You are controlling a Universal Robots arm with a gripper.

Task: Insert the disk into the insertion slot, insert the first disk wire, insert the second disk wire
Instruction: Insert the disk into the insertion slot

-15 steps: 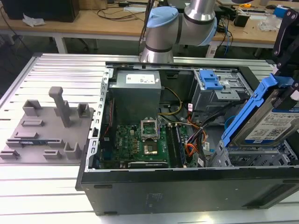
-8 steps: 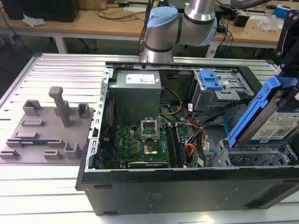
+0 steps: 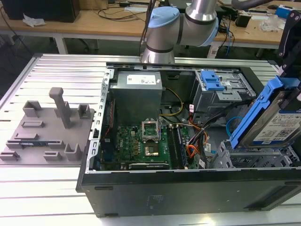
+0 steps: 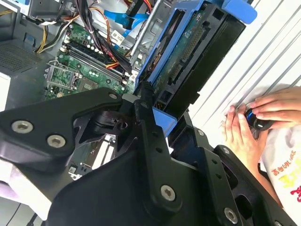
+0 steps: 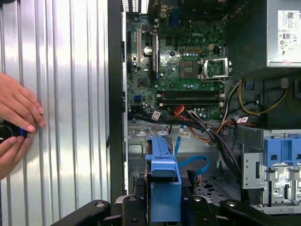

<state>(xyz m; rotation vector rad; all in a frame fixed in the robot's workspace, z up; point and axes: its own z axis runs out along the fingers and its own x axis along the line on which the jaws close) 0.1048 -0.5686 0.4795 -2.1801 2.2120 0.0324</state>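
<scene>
The disk (image 3: 277, 120), a silver drive with a white label in a bright blue frame, hangs tilted steeply over the right end of the open computer case. My gripper (image 3: 289, 70) is shut on its upper end. In the second wrist view the black fingers (image 4: 146, 122) clamp the blue frame, and the disk (image 4: 188, 61) shows its green circuit side. In the first wrist view the disk's blue frame (image 5: 162, 179) is seen end-on between the fingers. The insertion slot (image 3: 251, 157), a low perforated grey cage, lies just below the disk's lower end. A loose blue cable (image 5: 193, 165) curls beside it.
A taller grey cage with a blue latch (image 3: 212, 80) stands behind the slot. The motherboard (image 3: 143, 141) and power supply (image 3: 136, 94) take up the case's left part. A person's hands (image 5: 14, 127) hold a small black object on the ribbed table beside the case. A grey fixture (image 3: 47, 129) sits at the exterior view's left.
</scene>
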